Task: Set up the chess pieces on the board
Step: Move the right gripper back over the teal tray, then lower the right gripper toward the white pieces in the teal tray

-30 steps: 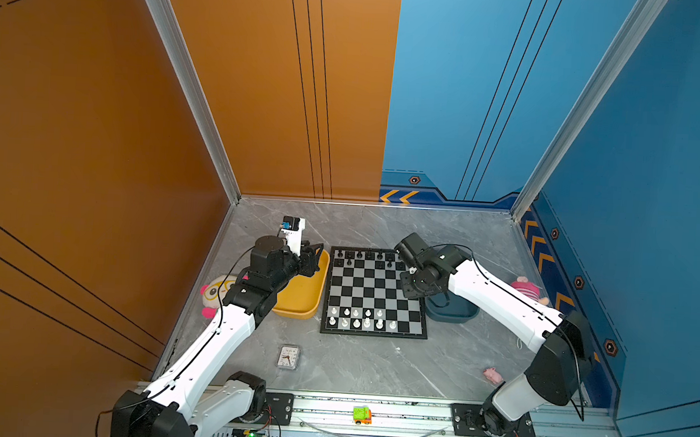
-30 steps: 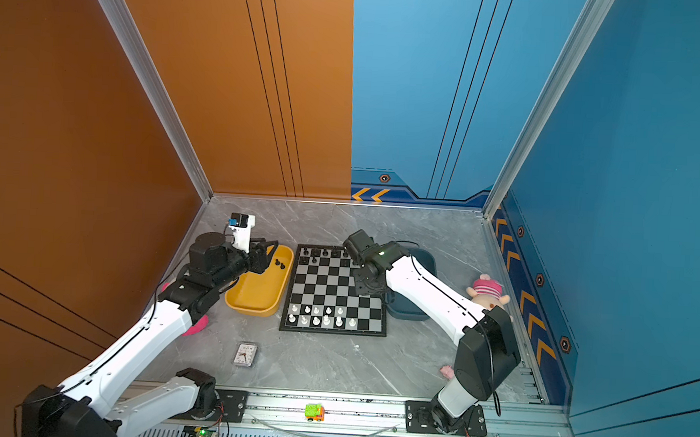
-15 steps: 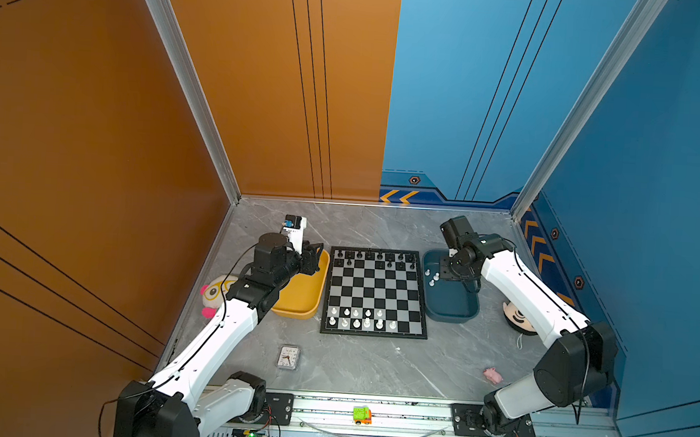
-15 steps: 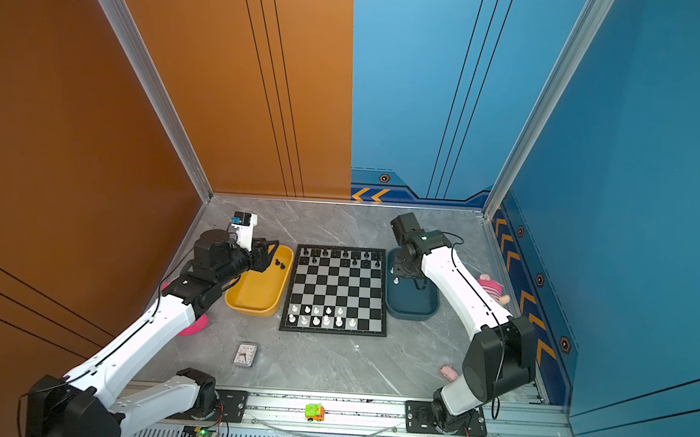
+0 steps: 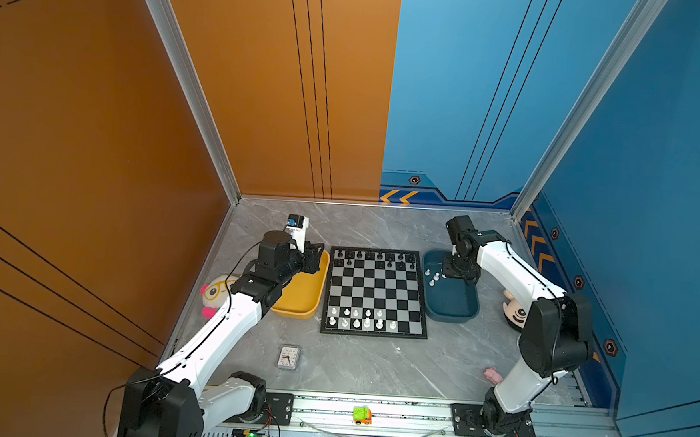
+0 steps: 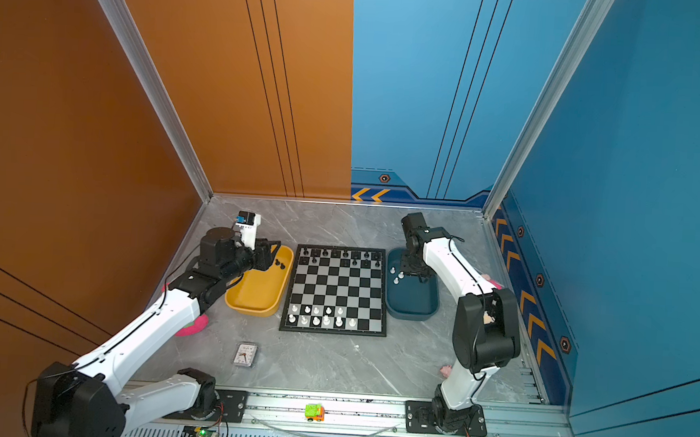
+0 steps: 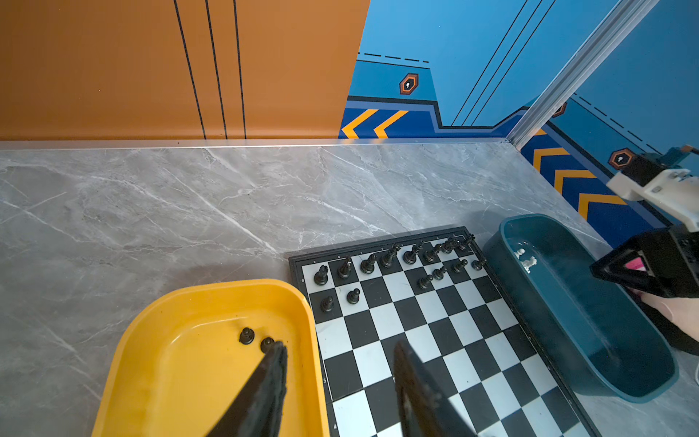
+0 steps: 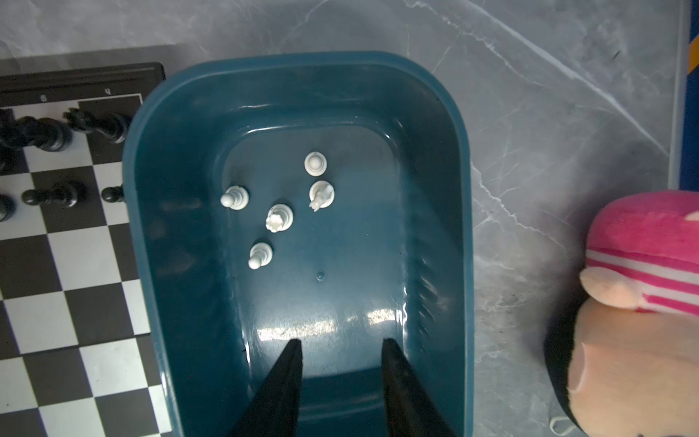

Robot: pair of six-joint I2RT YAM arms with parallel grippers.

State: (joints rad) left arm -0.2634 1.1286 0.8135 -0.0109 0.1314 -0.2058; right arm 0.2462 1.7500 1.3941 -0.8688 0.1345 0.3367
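A: Chess pieces [image 5: 367,322], where are they?
B: Some stand on the board [image 5: 375,292]. Five white pieces [image 8: 280,217] sit in the teal tray [image 8: 435,113], ahead of the right fingers [image 8: 287,378], not touching.
A: Holding any?
B: No, those are spread and empty. The left fingers [image 7: 268,386] too. Two black pawns [image 7: 246,335] sit in the yellow tray [image 7: 151,340], one just beside a fingertip.
A: Any writing?
B: A tiny 4 on the board's frame.

Reaching forward with the left arm [image 5: 225,328], holding its jaws parted and empty (tips apart in the wrist view); angling the right arm [image 5: 515,273] downward, jaws likewise parted, gripping nothing.
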